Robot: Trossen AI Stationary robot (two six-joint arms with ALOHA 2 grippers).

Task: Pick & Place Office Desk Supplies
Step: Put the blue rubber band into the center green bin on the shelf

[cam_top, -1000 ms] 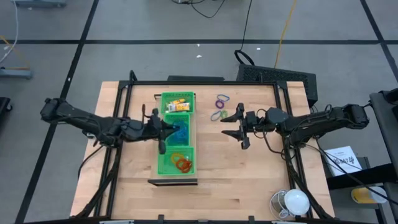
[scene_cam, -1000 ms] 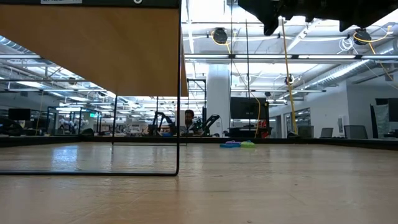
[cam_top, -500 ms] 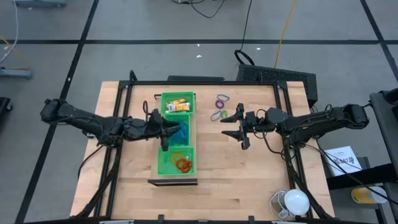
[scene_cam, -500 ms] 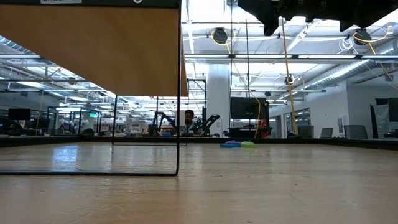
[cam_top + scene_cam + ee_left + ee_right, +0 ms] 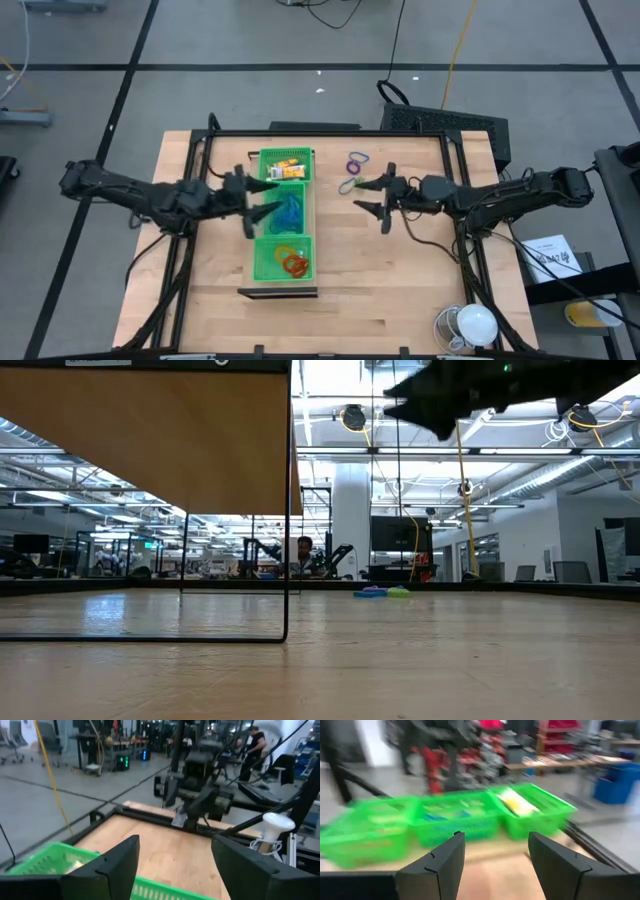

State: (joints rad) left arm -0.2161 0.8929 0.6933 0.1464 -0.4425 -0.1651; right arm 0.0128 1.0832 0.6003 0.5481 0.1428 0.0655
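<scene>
The left gripper point(image 5: 252, 203) is seen with fingers spread and empty beside the green tray point(image 5: 262, 268) where blue loops point(image 5: 289, 212) lie, while the right gripper point(image 5: 367, 196), likewise spread, is held near purple and green loops point(image 5: 354, 172) on the worktop point(image 5: 400, 280).

The long green tray point(image 5: 284, 222) occupies the middle-left of the counter point(image 5: 400, 280). The left pincer point(image 5: 252, 202) stands spread at the tray's left wall, blocking that side. Right of the tray runs a bare strip — narrowed by the right pincer point(image 5: 371, 196), also spread, and the loose loops point(image 5: 353, 173) just beside it. The near half of the counter is only partly clear.
</scene>
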